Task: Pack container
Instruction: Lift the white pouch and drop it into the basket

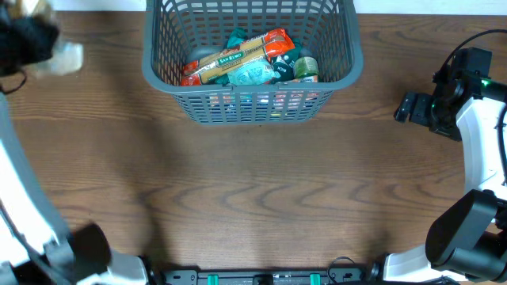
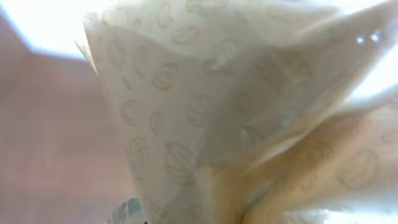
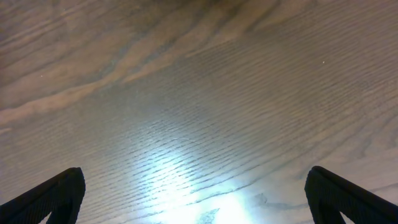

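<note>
Wooden table (image 1: 261, 198) spans the near area. Right of the container (image 1: 253, 99) and well apart from it, the right gripper (image 1: 404, 108) hovers low, jaws wide, empty. Left of the container, the left gripper (image 1: 36, 39) grips a pale printed packet (image 2: 186, 124). The container sits at the far edge and holds grocery packets (image 1: 245, 59).

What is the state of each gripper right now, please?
Left gripper: closed, holding a pale printed packet.
Right gripper: open, empty, above the table.
</note>
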You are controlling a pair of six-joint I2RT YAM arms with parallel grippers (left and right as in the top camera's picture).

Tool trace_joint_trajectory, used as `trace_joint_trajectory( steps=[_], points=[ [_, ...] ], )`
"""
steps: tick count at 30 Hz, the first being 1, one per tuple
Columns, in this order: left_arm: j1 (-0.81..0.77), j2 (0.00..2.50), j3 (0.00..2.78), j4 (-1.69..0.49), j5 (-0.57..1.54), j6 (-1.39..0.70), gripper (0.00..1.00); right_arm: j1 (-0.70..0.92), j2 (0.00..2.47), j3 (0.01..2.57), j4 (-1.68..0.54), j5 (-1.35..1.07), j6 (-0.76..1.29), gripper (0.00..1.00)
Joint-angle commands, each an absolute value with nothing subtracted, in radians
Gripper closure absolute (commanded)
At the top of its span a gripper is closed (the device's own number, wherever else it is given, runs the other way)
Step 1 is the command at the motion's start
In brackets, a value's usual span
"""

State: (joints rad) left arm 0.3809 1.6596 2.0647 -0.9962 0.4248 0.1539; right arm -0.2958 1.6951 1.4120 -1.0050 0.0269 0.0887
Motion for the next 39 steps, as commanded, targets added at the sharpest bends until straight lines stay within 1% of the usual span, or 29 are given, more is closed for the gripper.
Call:
trace_joint_trajectory(
  steps=[1,4,7,9,10,12,18,20,24,27,34,37,39],
  points=[
    [0.215,1.575,2.080,-0.965,0.459,0.266,0.94,-0.294,1.696,1.410,-1.003,0.036,0.069,0.01],
    [0.042,1.560,2.080,-0.937,0.455,0.450,0.94,-0.294,1.696,1.410,-1.003,0.036,0.069,0.01],
    [-0.118,1.596,2.080,-0.907,0.414,0.631,0.94,-0.294,1.696,1.410,-1.002,0.037,0.068,0.01],
    [-0.186,1.629,2.080,-0.875,0.368,0.714,0.94,-0.294,1.696,1.410,-1.002,0.036,0.062,0.01],
    [-0.215,1.651,2.080,-0.859,0.349,0.793,0.94,-0.294,1.696,1.410,-1.002,0.036,0.062,0.01],
    [-0.244,1.696,2.080,-0.827,0.347,0.903,0.94,-0.294,1.696,1.410,-1.005,0.036,0.062,0.01],
    [-0.252,1.865,2.080,-0.726,0.346,1.063,0.94,-0.294,1.696,1.410,-1.006,0.019,0.062,0.01],
    [-0.252,1.916,2.080,-0.696,0.342,1.065,0.94,-0.294,1.696,1.410,-1.007,0.019,0.062,0.01],
    [-0.253,2.016,2.080,-0.672,0.269,1.065,0.94,-0.294,1.696,1.410,-1.006,0.019,0.062,0.01],
    [-0.253,2.068,2.080,-0.691,0.226,1.066,0.94,-0.294,1.696,1.410,-1.010,0.019,0.062,0.01],
    [-0.253,2.129,2.079,-0.760,0.222,1.066,0.93,-0.294,1.696,1.410,-1.002,0.019,0.062,0.01],
    [-0.253,2.147,2.079,-0.785,0.208,1.066,0.88,-0.294,1.696,1.410,-1.002,0.019,0.062,0.01],
    [-0.253,2.153,2.079,-0.796,0.199,1.066,0.76,-0.294,1.696,1.410,-1.002,0.019,0.062,0.01]
  ],
)
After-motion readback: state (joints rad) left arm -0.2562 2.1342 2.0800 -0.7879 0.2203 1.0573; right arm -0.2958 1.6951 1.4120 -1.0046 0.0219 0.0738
